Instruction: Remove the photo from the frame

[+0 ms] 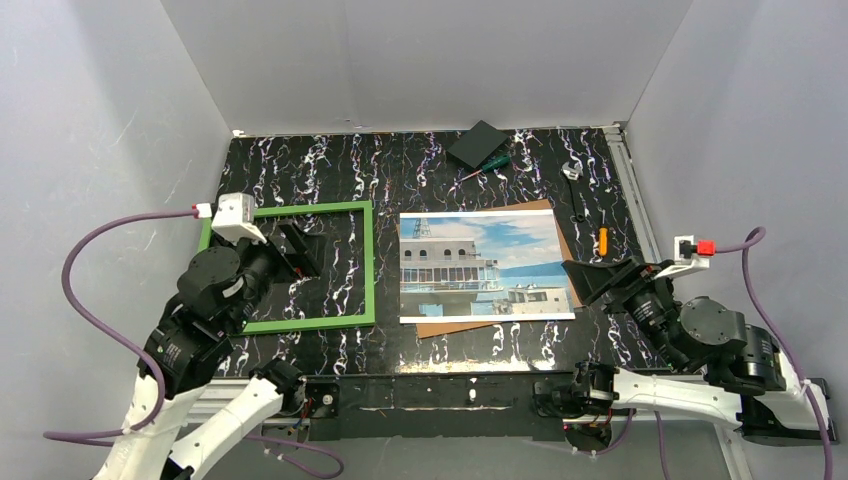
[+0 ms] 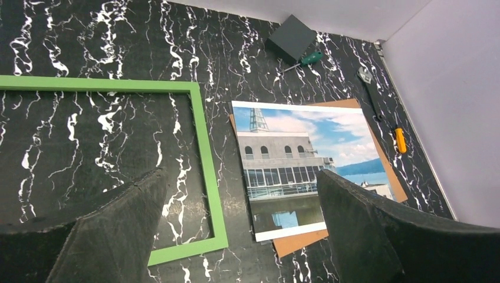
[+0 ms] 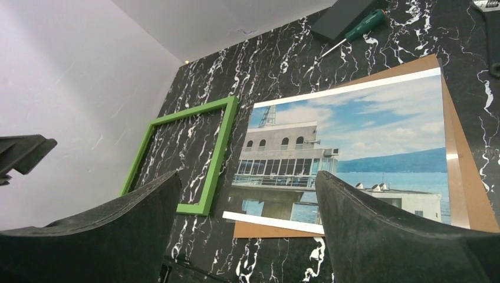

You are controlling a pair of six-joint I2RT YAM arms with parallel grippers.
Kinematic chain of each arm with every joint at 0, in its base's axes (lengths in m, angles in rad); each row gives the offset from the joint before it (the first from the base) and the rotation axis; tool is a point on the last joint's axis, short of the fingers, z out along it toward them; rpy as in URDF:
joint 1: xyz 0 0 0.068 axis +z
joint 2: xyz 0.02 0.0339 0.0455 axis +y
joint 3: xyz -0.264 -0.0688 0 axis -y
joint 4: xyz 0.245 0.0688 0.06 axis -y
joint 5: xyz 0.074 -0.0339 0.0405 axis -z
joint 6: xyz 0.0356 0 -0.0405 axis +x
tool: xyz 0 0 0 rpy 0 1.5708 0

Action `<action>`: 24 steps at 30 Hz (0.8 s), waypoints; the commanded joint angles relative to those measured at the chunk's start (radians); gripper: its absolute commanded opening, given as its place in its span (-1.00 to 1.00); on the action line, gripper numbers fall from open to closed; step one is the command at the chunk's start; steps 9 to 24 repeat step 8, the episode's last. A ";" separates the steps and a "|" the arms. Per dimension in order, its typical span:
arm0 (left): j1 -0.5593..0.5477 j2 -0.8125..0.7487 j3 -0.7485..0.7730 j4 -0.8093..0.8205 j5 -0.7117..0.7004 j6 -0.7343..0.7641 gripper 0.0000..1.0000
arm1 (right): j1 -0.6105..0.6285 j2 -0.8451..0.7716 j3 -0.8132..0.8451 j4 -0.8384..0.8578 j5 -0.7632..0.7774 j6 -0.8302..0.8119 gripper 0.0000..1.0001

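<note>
Left gripper (image 1: 300, 250) hangs spread wide over the frame (image 1: 368, 262), right gripper (image 1: 587, 283) likewise beside the photo (image 1: 485, 265), both empty.

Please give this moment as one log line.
photo: out, on board | frame: empty, beside it | left pincer: open | right pincer: open
</note>
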 commanded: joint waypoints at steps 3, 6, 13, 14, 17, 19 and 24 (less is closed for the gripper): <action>0.003 0.005 0.002 0.037 -0.041 0.045 0.96 | -0.001 0.018 0.028 0.140 0.032 -0.070 0.84; 0.003 0.006 0.002 0.038 -0.034 0.047 0.96 | -0.001 0.024 0.024 0.209 0.005 -0.168 0.84; 0.003 0.007 0.000 0.042 -0.030 0.048 0.96 | -0.001 0.043 0.048 0.140 0.054 -0.082 0.84; 0.003 0.007 0.000 0.042 -0.030 0.048 0.96 | -0.001 0.043 0.048 0.140 0.054 -0.082 0.84; 0.003 0.007 0.000 0.042 -0.030 0.048 0.96 | -0.001 0.043 0.048 0.140 0.054 -0.082 0.84; 0.003 0.007 0.000 0.042 -0.030 0.048 0.96 | -0.001 0.043 0.048 0.140 0.054 -0.082 0.84; 0.003 0.007 0.000 0.042 -0.030 0.048 0.96 | -0.001 0.043 0.048 0.140 0.054 -0.082 0.84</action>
